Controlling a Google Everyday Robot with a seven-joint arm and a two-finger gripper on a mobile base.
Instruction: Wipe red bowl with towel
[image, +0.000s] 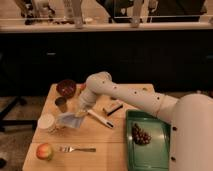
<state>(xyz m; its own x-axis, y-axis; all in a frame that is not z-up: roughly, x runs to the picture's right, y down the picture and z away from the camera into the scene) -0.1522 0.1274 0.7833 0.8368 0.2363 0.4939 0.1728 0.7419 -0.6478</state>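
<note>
One gripper (80, 113) hangs at the end of the white arm (125, 97), low over the left half of the wooden table (100, 137), right at the upper right edge of the towel (69, 119) — whether it is clenched on the cloth or loose cannot be told. The towel is crumpled, pale grey-blue, between a white cup (47, 123) to its left and a white pen-like stick (100, 120) to its right. Just behind it stands a small dark cup (61, 103), and further back a maroon-brown bowl (66, 87). The red bowl (81, 90) shows only as an orange-red sliver beside the maroon one, mostly hidden behind the arm's elbow and apart from the towel. A small dark block (113, 107) lies to the right of the gripper, under the arm. Near the front edge lie an apple (45, 151) and a fork (78, 149). A green tray (150, 150) sits at the table's right side with a bunch of dark grapes (141, 135) in it. Behind the table runs a dark cabinet front (125, 55) topped by a pale counter ledge (125, 26) — the things on it are too blurred to name
</note>
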